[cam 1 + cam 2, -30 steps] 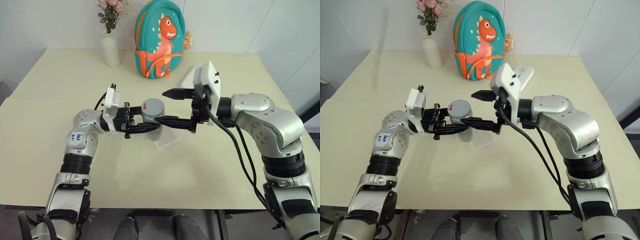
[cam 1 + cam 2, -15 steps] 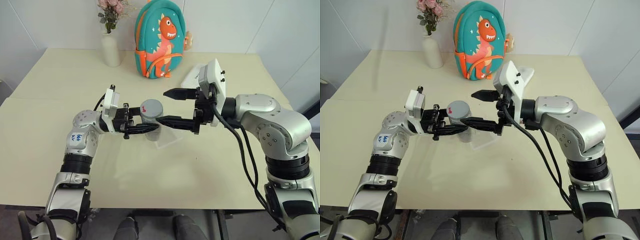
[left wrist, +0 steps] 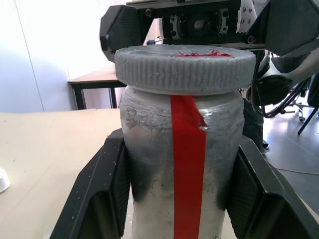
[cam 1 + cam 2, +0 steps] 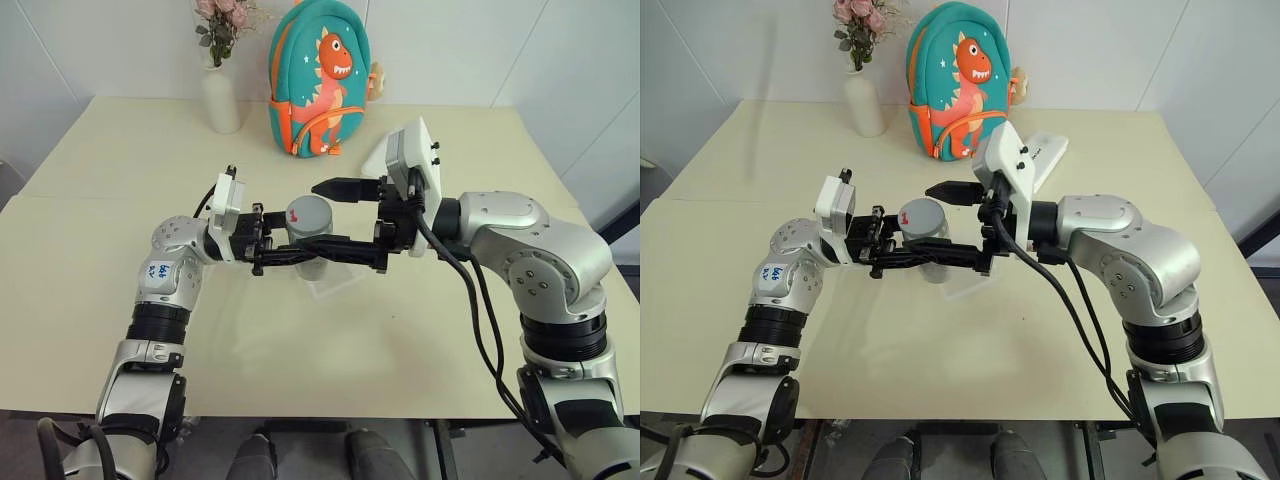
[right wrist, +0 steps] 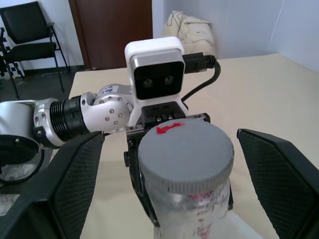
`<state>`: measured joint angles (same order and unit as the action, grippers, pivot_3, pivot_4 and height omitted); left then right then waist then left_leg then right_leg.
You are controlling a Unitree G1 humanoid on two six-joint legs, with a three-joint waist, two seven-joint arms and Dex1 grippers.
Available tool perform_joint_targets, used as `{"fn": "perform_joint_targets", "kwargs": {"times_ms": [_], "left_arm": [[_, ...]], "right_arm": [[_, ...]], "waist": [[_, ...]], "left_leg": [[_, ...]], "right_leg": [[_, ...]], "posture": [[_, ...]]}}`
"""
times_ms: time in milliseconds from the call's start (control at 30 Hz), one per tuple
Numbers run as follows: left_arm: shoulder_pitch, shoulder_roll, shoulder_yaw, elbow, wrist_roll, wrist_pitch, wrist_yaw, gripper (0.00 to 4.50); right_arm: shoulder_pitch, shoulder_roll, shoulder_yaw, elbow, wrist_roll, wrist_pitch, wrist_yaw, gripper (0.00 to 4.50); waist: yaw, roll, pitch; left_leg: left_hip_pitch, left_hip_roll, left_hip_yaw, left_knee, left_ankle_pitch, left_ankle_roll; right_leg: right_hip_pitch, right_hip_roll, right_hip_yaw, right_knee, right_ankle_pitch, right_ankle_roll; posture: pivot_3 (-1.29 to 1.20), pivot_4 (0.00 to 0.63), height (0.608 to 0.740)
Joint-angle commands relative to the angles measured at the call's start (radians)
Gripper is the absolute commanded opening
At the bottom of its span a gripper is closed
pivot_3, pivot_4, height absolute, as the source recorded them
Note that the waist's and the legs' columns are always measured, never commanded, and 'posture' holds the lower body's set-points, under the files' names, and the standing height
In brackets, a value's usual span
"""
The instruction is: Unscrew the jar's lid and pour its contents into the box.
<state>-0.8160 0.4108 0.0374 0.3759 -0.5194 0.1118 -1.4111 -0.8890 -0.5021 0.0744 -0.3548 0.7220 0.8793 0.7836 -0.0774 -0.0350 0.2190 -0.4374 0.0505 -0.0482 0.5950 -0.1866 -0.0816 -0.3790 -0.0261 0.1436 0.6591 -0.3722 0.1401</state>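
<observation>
Scene: a robot's two arms meet over a pale table, with a vase, a dinosaur backpack and a white case at the far side.
Left gripper: pinches the jar by its body, one black finger pressed flat on each side, holding it upright above the table.
Jar: sits between the left fingers, with its red stripe facing the left wrist camera.
Lid: grey, ribbed, red-marked on top, screwed on and clear above the left fingers.
Right gripper: spread wide and level, one finger on either side of the lid, neither touching it.
Box: a clear tray on the table, just below and beyond the jar, under the right gripper.
Step in hand: lining up to grip the lid to unscrew it, judging by the jaws straddling it.
Doing it well: centre the lid between the right fingers, then close on the ribbed rim only, above the jar's shoulder.
Also: keep the left pinch firm so the jar does not spin with the lid.
Risk: an off-centre close could push the jar sideways or tilt it in the left grip.
</observation>
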Motion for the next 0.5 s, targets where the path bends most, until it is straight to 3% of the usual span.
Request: {"fn": "perform_joint_targets", "kwargs": {"times_ms": [33, 500], "left_arm": [[-0.024, -0.005, 0.003, -0.006, 0.0, -0.014, -0.008, 2.18], [-0.021, -0.017, -0.004, -0.026, 0.001, -0.009, -0.005, 2.18]], "right_arm": [[-0.024, 0.016, -0.001, -0.008, -0.018, -0.032, -0.012, 4.47], [-0.07, 0.115, 0.067, 0.07, -0.098, -0.096, -0.004, 4.47]], "waist": [[0.0, 0.0, 0.0], [-0.001, 0.0, 0.0]], "left_leg": [[0.0, 0.0, 0.0, 0.0, 0.0, 0.0], [0.0, 0.0, 0.0, 0.0, 0.0, 0.0]], "right_leg": [[0.0, 0.0, 0.0, 0.0, 0.0, 0.0], [0.0, 0.0, 0.0, 0.0, 0.0, 0.0]], "posture": [[0.0, 0.15, 0.74], [0.0, 0.15, 0.74]]}}
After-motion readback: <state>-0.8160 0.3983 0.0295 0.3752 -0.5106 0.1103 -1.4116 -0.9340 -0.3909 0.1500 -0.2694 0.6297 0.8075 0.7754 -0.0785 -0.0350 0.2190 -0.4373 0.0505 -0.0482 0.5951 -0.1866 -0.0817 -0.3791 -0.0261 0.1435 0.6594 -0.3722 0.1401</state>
